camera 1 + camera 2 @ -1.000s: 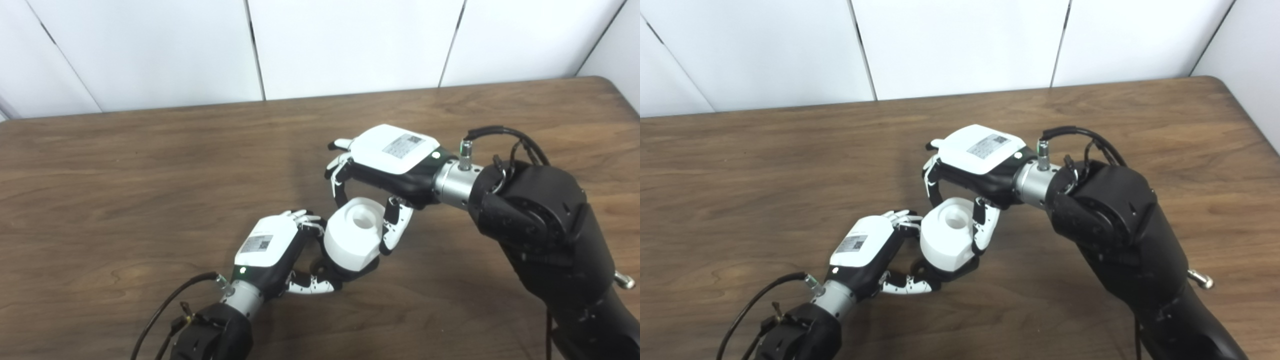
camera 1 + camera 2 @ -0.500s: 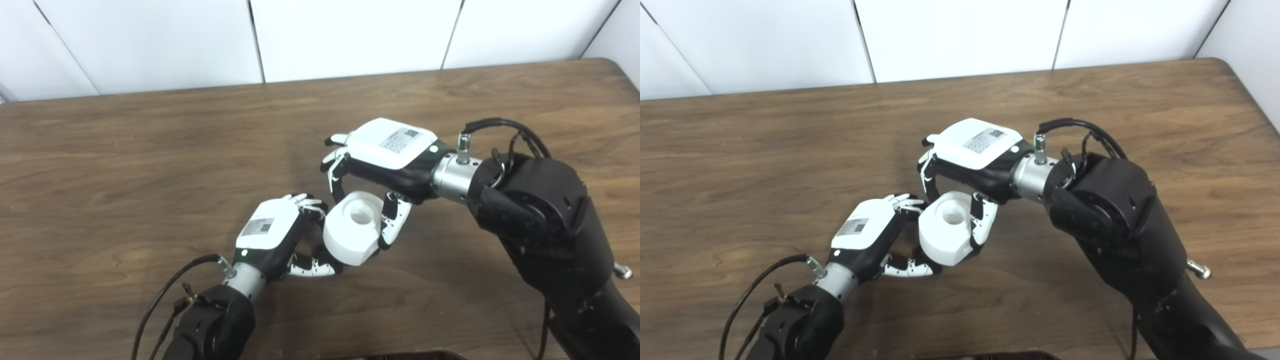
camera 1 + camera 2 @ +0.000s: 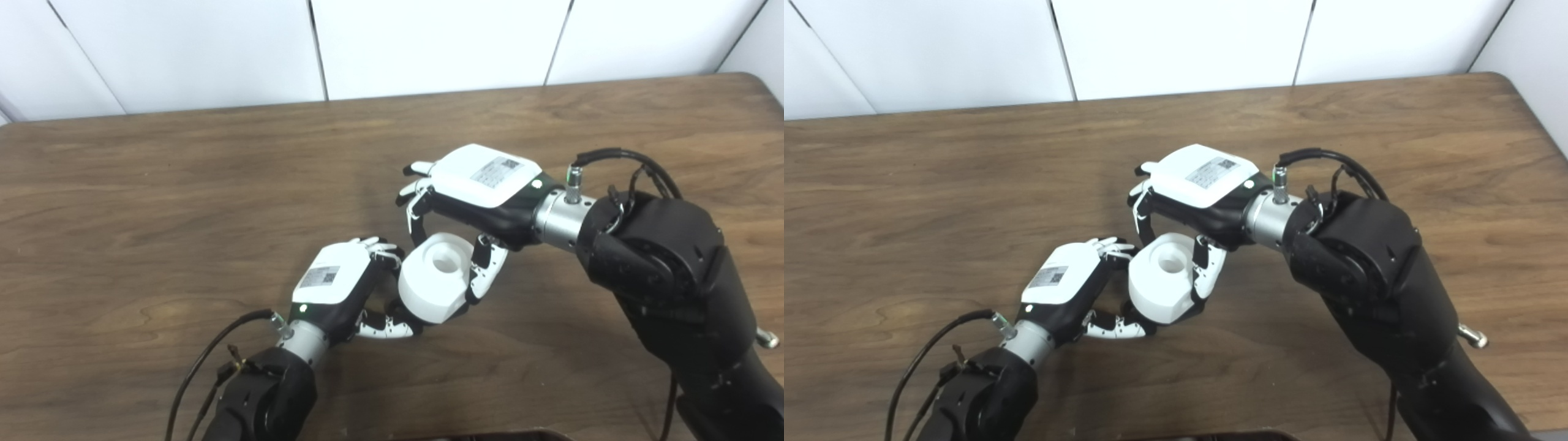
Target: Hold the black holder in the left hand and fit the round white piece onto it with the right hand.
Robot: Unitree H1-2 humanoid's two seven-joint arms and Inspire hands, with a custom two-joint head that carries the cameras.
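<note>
The round white piece, a thick ring with a central hole, is tilted just above the table's middle. My right hand reaches over it from the right and is shut on it, fingers on its far side and thumb on its near right side. My left hand comes in from the lower left, with its fingers curled in under the piece and around the black holder. The piece covers the holder, so only a thin dark edge shows below it.
The brown wooden table runs to a white panelled wall at the back, and its right corner is rounded. Cables loop off both wrists. A dark object peeks in at the bottom edge of the picture.
The camera has tilted, shifting the whole picture. The white piece now sits lower over the holder, and less black shows beneath it. Both hands keep their hold.
</note>
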